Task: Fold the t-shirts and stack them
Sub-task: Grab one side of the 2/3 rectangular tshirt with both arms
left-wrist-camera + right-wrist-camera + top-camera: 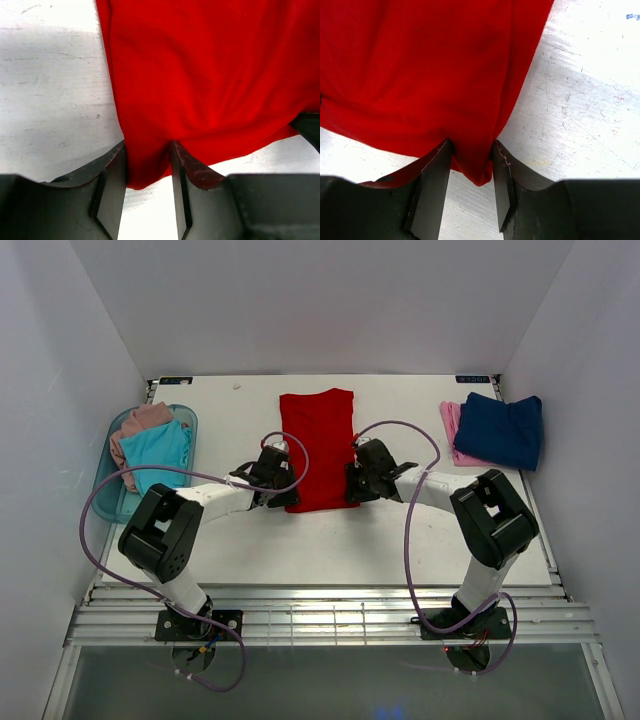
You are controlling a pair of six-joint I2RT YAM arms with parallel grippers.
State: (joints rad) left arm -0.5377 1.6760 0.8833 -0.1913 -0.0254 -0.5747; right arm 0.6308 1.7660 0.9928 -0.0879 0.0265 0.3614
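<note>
Right now the bright red cloth t-shirt (316, 440) lies flat in the middle of the white table (400, 540). The left gripper (148, 167) and right gripper (472, 162) each straddle a near corner, cloth bunched between the jaws, probably to lift that edge and fold it away.

teal tub (103, 476), scuffed white table (340, 550)

Overhead view looks down; 2 close wrist views share red t-shirt (318, 445).
</note>
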